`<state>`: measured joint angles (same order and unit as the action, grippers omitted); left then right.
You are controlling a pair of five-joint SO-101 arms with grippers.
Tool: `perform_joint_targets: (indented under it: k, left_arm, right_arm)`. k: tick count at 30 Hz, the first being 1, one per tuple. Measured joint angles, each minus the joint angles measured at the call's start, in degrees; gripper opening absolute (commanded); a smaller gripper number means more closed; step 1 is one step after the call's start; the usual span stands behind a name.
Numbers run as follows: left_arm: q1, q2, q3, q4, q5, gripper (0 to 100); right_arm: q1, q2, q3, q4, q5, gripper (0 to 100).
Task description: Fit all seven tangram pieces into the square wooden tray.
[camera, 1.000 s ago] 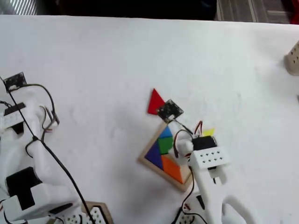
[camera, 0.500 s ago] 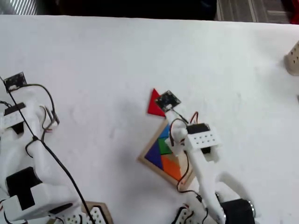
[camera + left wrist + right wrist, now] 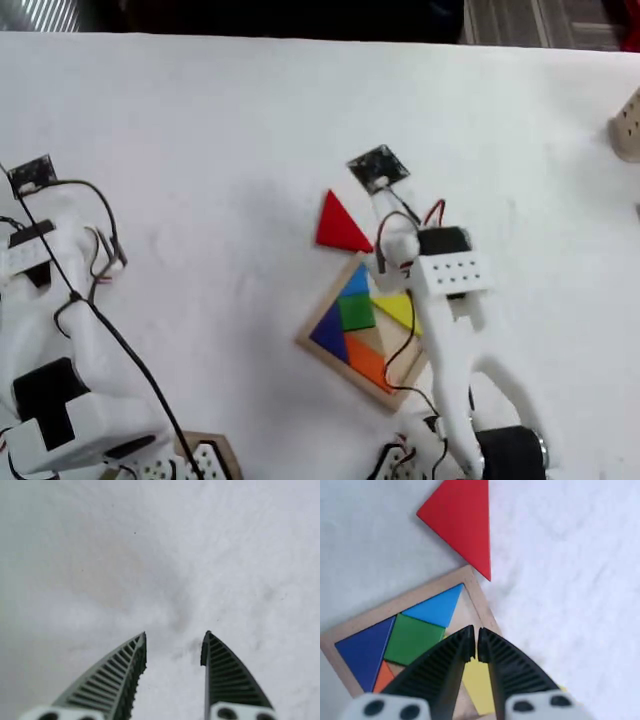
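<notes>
The square wooden tray [image 3: 318,345] [image 3: 477,600] lies turned like a diamond near the table's front. In it lie a light blue triangle [image 3: 436,607], a green square [image 3: 412,639], a dark blue triangle [image 3: 362,650], an orange piece [image 3: 368,362] and a yellow triangle [image 3: 398,308] [image 3: 477,685]. A red triangle [image 3: 340,225] [image 3: 462,522] rests on the table just beyond the tray's far corner. My right gripper [image 3: 474,639] is shut, its tips over the yellow triangle's edge inside the tray, with nothing between them. My left gripper [image 3: 175,637] is open over bare white table.
The right arm [image 3: 445,270] rises from the front edge beside the tray. The left arm [image 3: 50,300] and its cables occupy the left edge. A beige perforated block [image 3: 625,125] stands at the far right. A wooden corner [image 3: 205,450] shows at the front.
The yellow triangle went from beside the tray's right corner into the tray. The right wrist swung away towards the table's far side, uncovering the red triangle. The left arm stayed still.
</notes>
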<state>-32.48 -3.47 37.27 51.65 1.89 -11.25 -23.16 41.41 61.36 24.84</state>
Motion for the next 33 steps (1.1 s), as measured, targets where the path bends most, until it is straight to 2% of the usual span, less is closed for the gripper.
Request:
perform_joint_targets:
  k: [3,6,12,23,33]
  left_arm:
    - [0.00,0.00,0.00,0.00,0.00,19]
    - [0.00,0.00,0.00,0.00,0.00,19]
    - [-0.09,0.00,0.00,0.00,0.00,19]
    - [0.00,0.00,0.00,0.00,0.00,19]
    - [0.00,0.00,0.00,0.00,0.00,19]
  right_arm:
    - [-1.58,-2.73,1.93,4.92,0.62,1.8]
    - [-4.13,-3.87,7.47,5.54,0.70,1.8]
    - [-4.04,-4.13,19.16,-5.19,0.70,1.8]
    - [-3.43,-4.13,20.04,-14.07,0.70,2.0]
    - [-3.16,3.87,14.42,-14.95,1.05,1.8]
